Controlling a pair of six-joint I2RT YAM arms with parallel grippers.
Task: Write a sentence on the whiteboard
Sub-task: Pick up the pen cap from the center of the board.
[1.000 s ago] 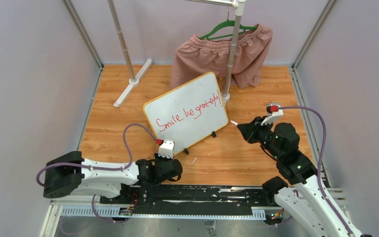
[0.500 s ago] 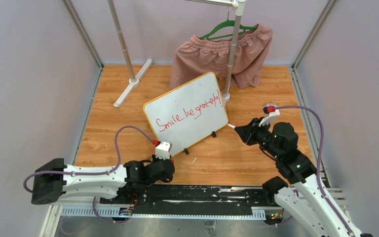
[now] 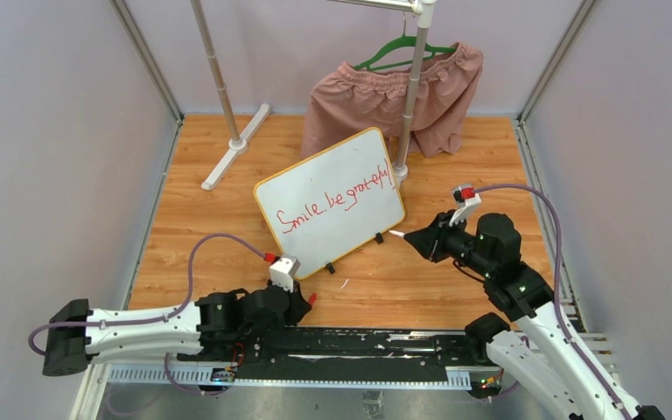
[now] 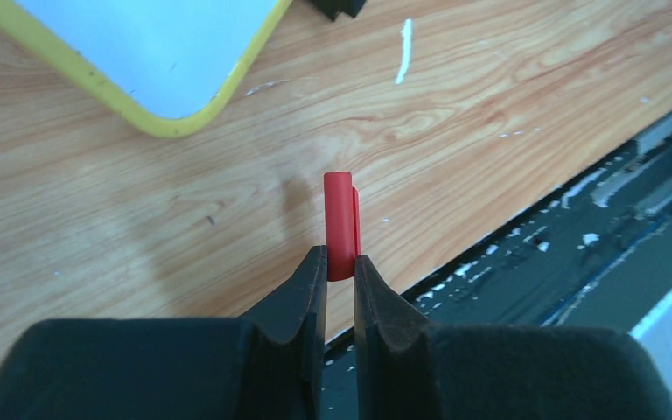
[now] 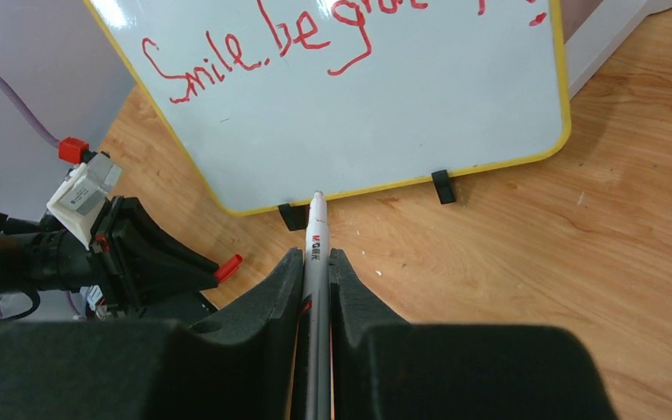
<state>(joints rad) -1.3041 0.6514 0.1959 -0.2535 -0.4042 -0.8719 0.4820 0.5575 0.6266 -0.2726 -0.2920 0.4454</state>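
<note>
The whiteboard (image 3: pixel 332 197) stands tilted on two black clip feet in the middle of the wooden floor, with a yellow rim. The sentence (image 3: pixel 337 201) in red cursive reads "Smile, be grateful!" and also shows in the right wrist view (image 5: pixel 297 39). My right gripper (image 3: pixel 413 237) is shut on a white marker (image 5: pixel 315 254), its tip pointing at the board's lower right edge, just short of it. My left gripper (image 3: pixel 306 302) is shut on a red marker cap (image 4: pixel 340 223), low over the floor in front of the board's near corner (image 4: pixel 175 122).
A clothes rack with two poles (image 3: pixel 409 96) and a white foot (image 3: pixel 232 149) stands behind the board, with pink shorts (image 3: pixel 394 96) on a green hanger. The black rail (image 3: pixel 350 341) runs along the near edge. Grey walls enclose left and right.
My left arm has drawn back and swung left, its gripper moving slightly toward the near edge with the red cap. My right gripper has moved left with the marker, closer to the board's lower right edge.
</note>
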